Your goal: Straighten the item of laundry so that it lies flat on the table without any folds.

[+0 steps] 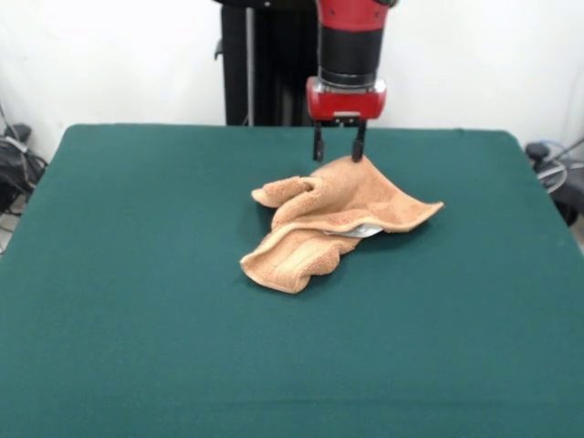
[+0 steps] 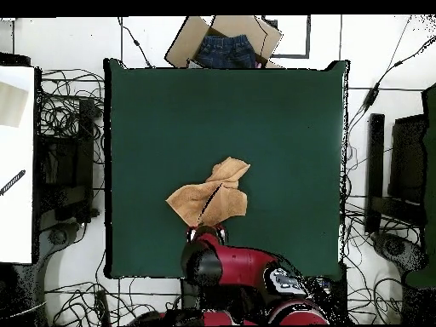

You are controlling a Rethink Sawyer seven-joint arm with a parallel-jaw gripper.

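The towel (image 1: pixel 333 219) is seen lying crumpled near the middle of the green table (image 1: pixel 137 274), a little toward the robot's side. It is not flat: one edge is rolled into a thick fold at the front-left in the front view, a corner is stretched out to the right, and another lobe is curled up at the upper left. A small white tag (image 1: pixel 358 234) is glimpsed under the folded edge, just right of centre.

The hand (image 1: pixel 339 146) is held directly above the towel's robot-side edge. Its two dark fingers (image 1: pixel 318 144) are spread apart, pointing down, and the tip on the right in the front view is seen at, or just touching, the raised peak of the cloth; nothing is pinched between them.

From overhead, the towel (image 2: pixel 213 197) is shown as a ragged shape with a diagonal crease, and the red arm (image 2: pixel 247 268) is seen reaching in from the bottom edge, with the hand (image 2: pixel 207 232) just at the towel's lower border.

Open room is plentiful. Wide bare felt is left on every side of the cloth: a broad band toward the far edge in the overhead view, generous strips to either side, and a narrower one on the robot's side. All four table edges are well apart from the towel.

Beyond the table's far edge, a cardboard box (image 2: pixel 223 38) with blue denim (image 2: pixel 226 51) in it is noted, and cables (image 2: pixel 68 94) are strewn over the floor on both sides.
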